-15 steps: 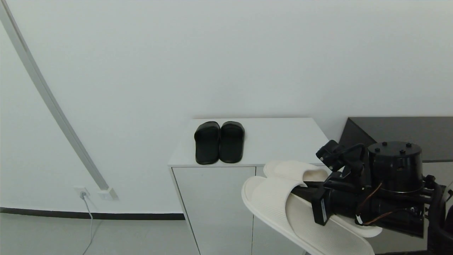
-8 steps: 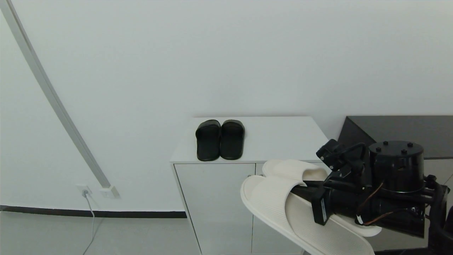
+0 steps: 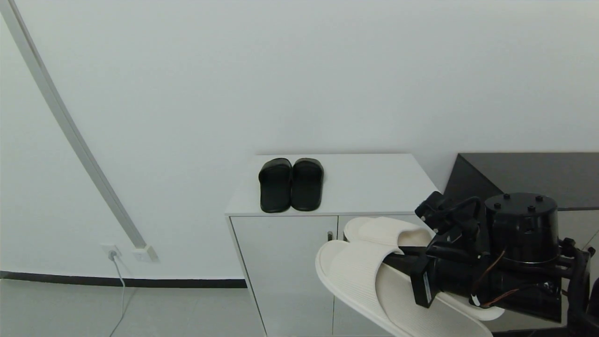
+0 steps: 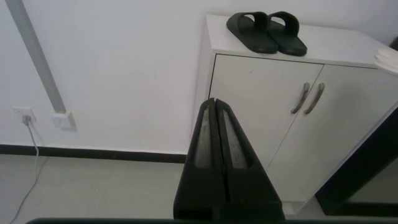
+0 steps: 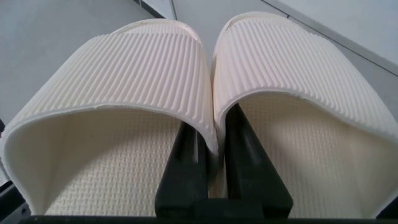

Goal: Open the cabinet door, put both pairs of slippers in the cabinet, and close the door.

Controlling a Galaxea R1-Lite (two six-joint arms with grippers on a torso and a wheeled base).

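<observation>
The right pincer [image 5: 212,144] pinches the white slippers [image 3: 358,271]. One finger sits inside each slipper, and the two adjoining strap walls are clamped between them. The pair hangs in the air in front of the cabinet [image 3: 281,262], before its right door, toes pointing away from the pincer. The black slippers [image 3: 290,184] lie side by side on the cabinet top [image 3: 374,187], near its front edge. Both doors are closed, with the two handles [image 4: 309,98] beside each other at the centre. The left pincer [image 4: 215,112] is pressed together and holds nothing.
</observation>
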